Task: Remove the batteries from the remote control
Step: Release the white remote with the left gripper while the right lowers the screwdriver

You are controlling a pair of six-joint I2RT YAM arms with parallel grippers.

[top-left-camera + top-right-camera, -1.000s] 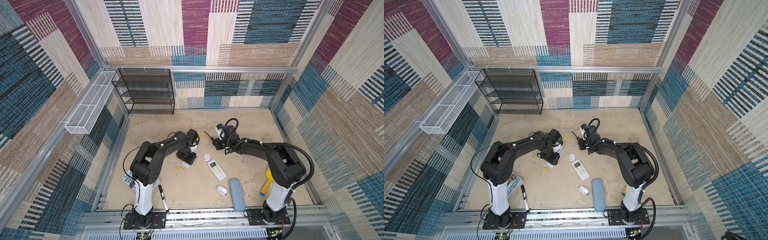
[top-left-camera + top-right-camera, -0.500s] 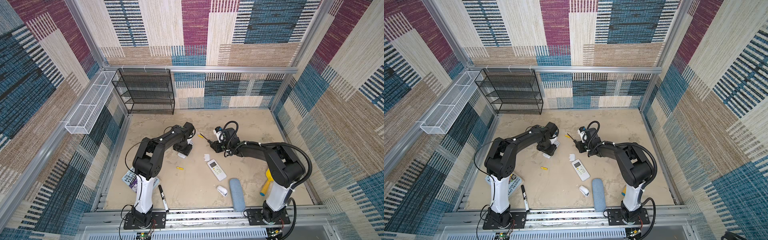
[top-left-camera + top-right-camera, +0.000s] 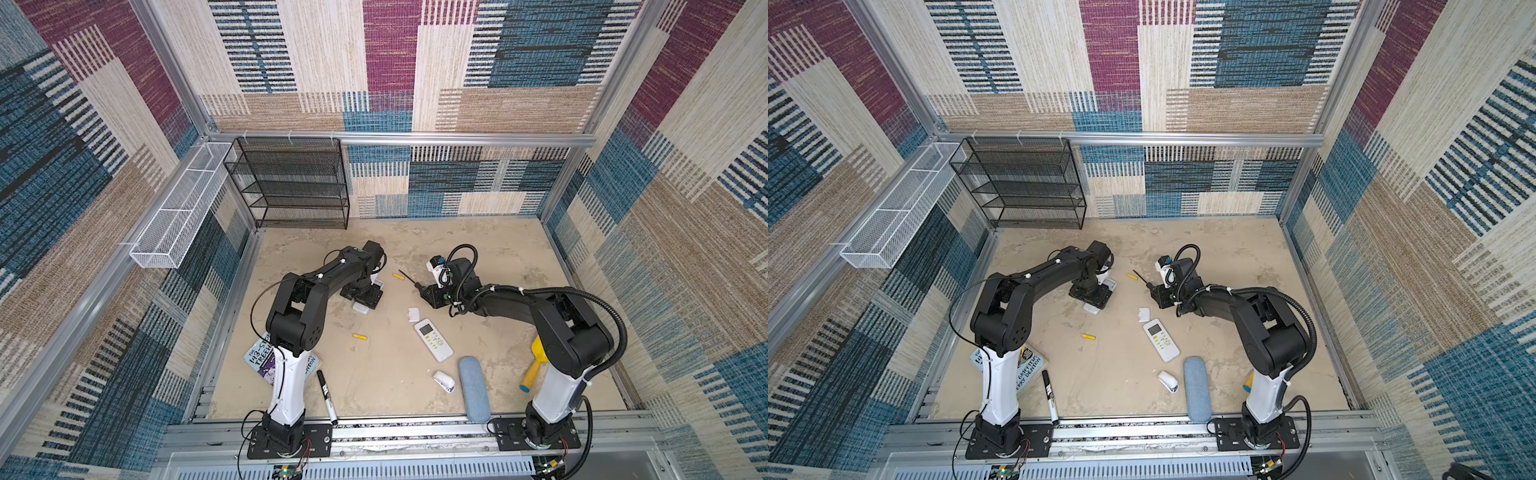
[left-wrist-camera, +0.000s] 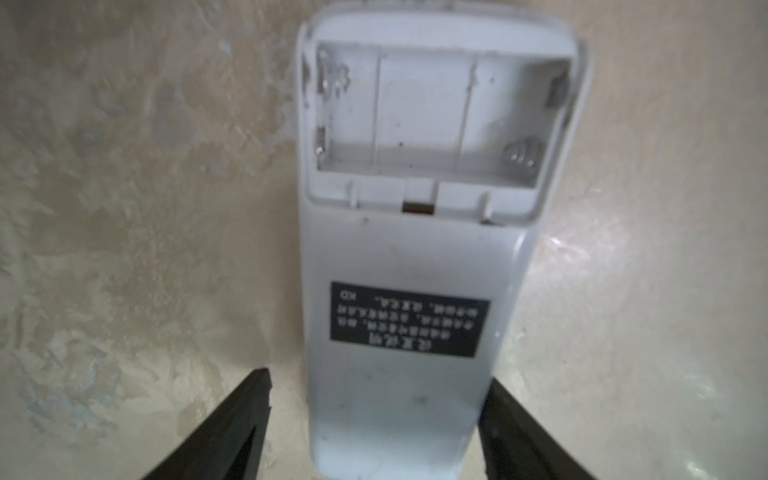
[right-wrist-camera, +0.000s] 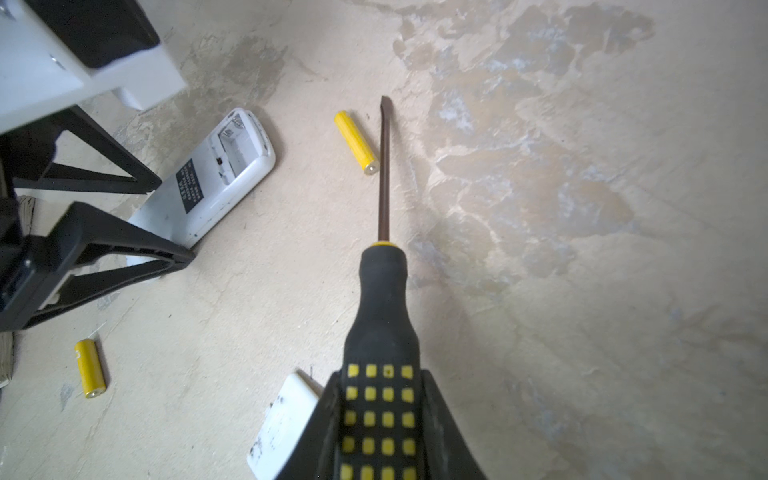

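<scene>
**Left fingers (image 4: 232, 424) shifted and spread**

They stood released either side of the remote (image 4: 399, 291), its bay empty. Right fingers (image 5: 440, 419) clenched a screwdriver (image 5: 384, 316); one yellow battery (image 5: 356, 141) lay beyond them, beside its tip. A straight lift looked safest.

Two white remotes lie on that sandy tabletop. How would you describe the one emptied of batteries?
Find the black mesh shelf at the back wall, then come forward to the left arm's fingers. The remote lying between them is face down. Unlike the other remote, which shows a screen and buttons, it shows a black label and an open, empty battery bay.
</scene>
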